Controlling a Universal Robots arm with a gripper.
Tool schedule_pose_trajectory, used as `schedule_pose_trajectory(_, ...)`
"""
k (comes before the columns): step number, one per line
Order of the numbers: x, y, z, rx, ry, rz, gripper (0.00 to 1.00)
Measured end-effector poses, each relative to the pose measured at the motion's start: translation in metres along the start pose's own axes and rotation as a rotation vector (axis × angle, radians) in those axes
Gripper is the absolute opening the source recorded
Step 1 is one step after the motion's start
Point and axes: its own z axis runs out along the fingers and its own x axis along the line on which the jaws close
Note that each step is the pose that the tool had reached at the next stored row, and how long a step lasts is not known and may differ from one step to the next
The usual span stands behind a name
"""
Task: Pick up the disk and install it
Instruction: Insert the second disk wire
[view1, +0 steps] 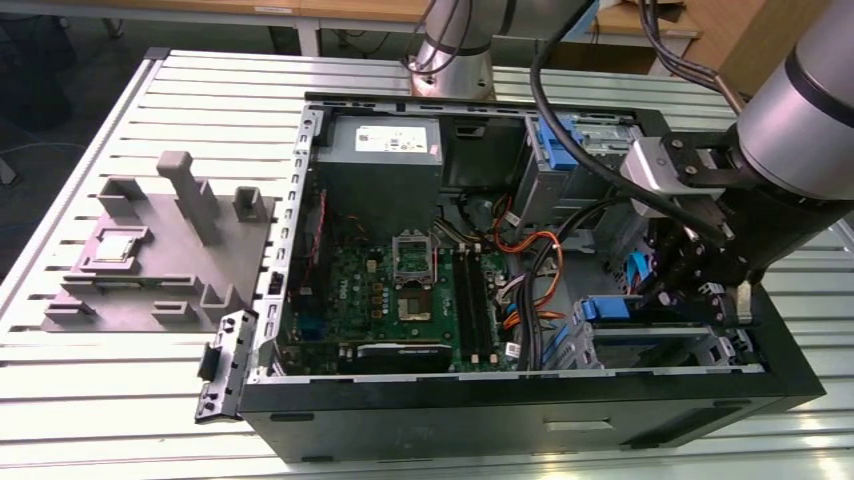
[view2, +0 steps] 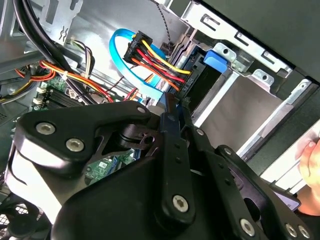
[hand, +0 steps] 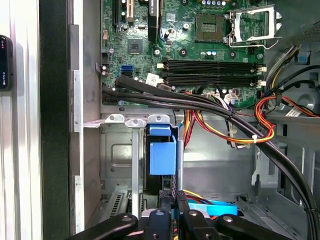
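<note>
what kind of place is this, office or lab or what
Probably a robotics lab or test workshop. An open desktop computer case lies on a slotted aluminium table, beside a grey block of fixtures, with the robot arm reaching into the case. Wooden desks stand behind.

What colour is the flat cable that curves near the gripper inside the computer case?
Light blue. The flat cable shows best in the second wrist view, just beyond the gripper.

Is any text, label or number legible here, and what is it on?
No text can be read.
White sticker on the power supply: the print is too small to read.
Motherboard: the white markings are too small to read.
</note>
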Motion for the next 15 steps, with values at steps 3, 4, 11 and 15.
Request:
schedule_pose_trajectory(3, -0.0001, -0.0001, 0.0010, 0.0002, -0.0017, 0.000, 0.17)
schedule_pose_trajectory(4, 0.0000, -0.0001, 0.0006, 0.0001, -0.0011, 0.000, 0.17)
schedule_pose_trajectory(11, -0.0012, -0.0007, -0.0185, -0.0005, -0.0002, 0.000, 0.23)
schedule_pose_trajectory(15, -0.0015, -0.0009, -0.0232, -0.0012, -0.0004, 0.000, 0.22)
